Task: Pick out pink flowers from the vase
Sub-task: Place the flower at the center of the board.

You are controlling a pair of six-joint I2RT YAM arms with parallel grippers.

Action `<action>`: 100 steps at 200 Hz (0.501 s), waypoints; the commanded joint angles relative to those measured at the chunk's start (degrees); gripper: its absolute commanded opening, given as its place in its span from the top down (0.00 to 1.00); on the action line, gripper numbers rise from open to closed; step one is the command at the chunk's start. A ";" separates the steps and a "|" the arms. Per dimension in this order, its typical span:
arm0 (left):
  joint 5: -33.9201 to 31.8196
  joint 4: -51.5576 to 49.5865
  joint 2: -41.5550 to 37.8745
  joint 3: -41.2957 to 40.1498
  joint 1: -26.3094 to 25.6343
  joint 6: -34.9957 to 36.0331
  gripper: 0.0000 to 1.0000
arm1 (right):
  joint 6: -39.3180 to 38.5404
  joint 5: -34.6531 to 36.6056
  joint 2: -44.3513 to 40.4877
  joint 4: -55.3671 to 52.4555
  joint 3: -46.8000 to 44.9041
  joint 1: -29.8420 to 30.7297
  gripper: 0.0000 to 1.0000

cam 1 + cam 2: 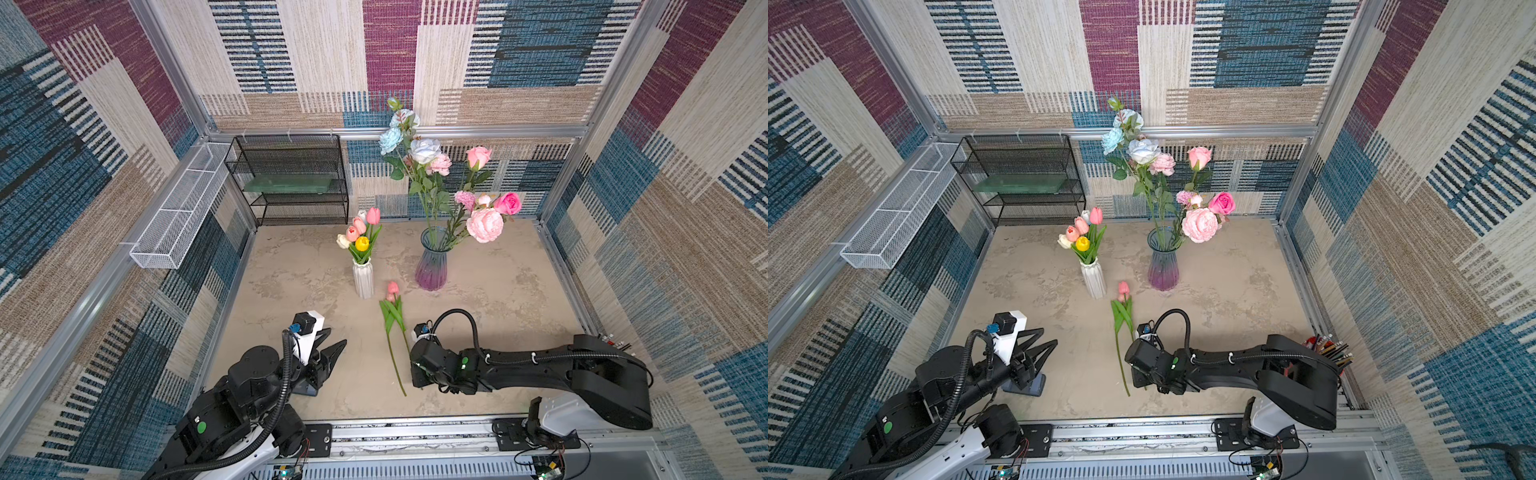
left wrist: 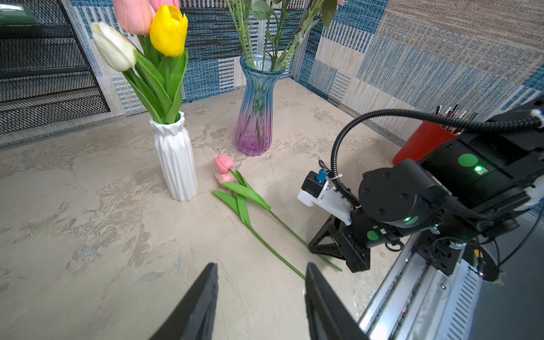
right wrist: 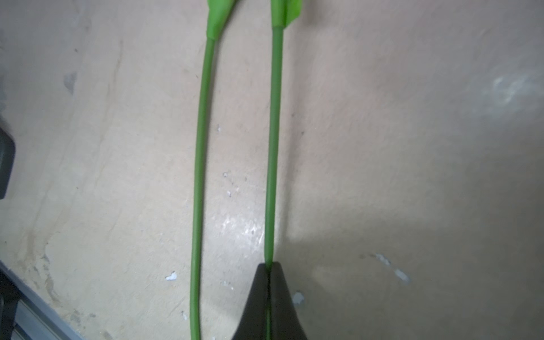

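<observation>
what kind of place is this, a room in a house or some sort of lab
Most likely a robot test cell, not a home. An aluminium frame holds carpet-patterned wall panels around a table, and two robot arms are mounted on a metal rail at its front edge.

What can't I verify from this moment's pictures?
- Right gripper: in both top views its own wrist covers it; only the wrist views show it, shut on a tulip stem.
- That stem's bloom: cut off by the right wrist view's edge.
- Stem ends in the white vase: opaque wall, every view.
- Green slab on the black shelf: veiled by mesh, unidentifiable.
</observation>
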 commanded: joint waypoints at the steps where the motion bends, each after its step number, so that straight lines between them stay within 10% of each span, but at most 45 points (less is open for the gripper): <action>1: 0.02 0.03 0.06 0.10 -0.02 0.80 0.50 | -0.13 -2.04 2.85 2.48 1.22 -0.54 1.00; 100: -0.50 0.12 0.26 0.02 -0.02 1.28 0.50 | -4.41 -4.82 8.47 2.17 8.21 -7.53 1.00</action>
